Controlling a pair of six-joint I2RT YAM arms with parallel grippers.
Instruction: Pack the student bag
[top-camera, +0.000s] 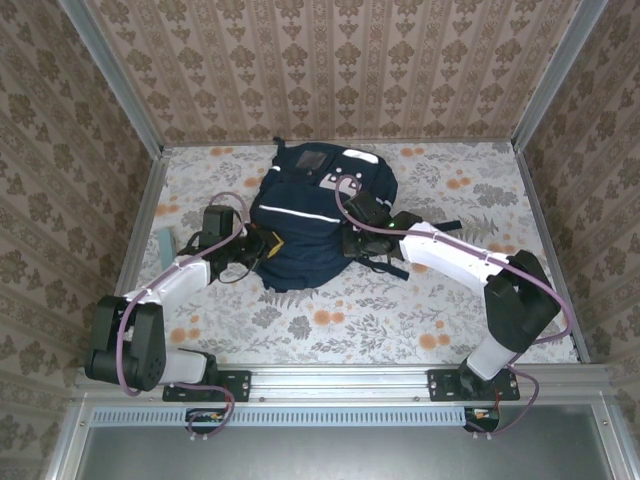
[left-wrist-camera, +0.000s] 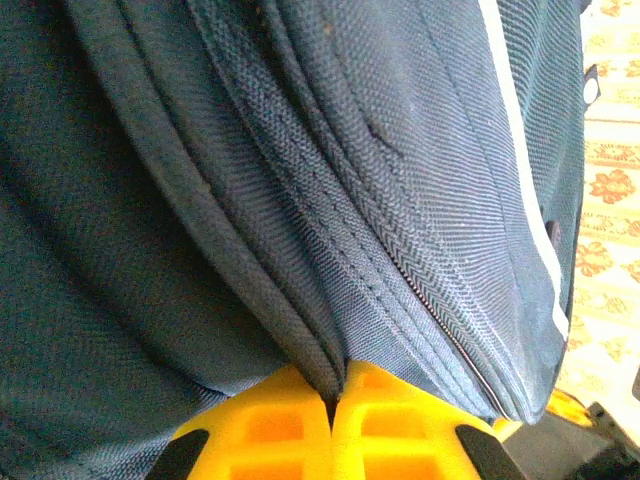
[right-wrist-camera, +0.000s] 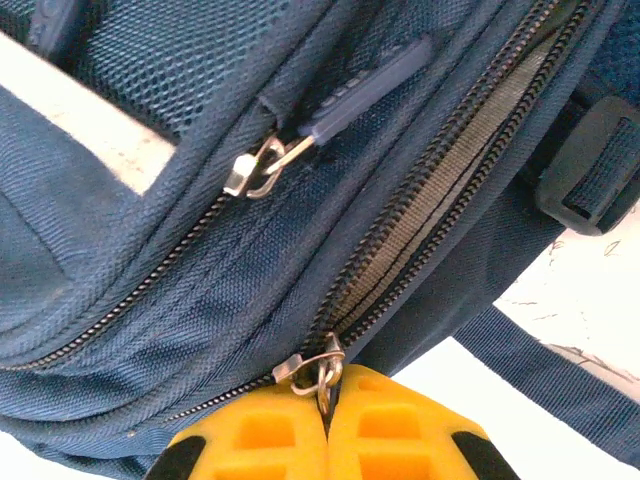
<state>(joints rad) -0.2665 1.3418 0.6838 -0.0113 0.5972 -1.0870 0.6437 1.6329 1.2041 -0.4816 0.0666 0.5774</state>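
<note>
Student bag (top-camera: 305, 245) in both closed jaws

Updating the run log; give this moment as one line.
left gripper: shut on student bag fabric fold | right gripper: shut on zipper pull | zipper: partly open

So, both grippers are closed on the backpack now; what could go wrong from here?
1. The right gripper pinches only the small metal zipper pull; it may slip out when the arm pulls.
2. The left gripper holds just a thin fold of the backpack; if that slips, the whole bag may slide instead of the zipper moving.
</note>
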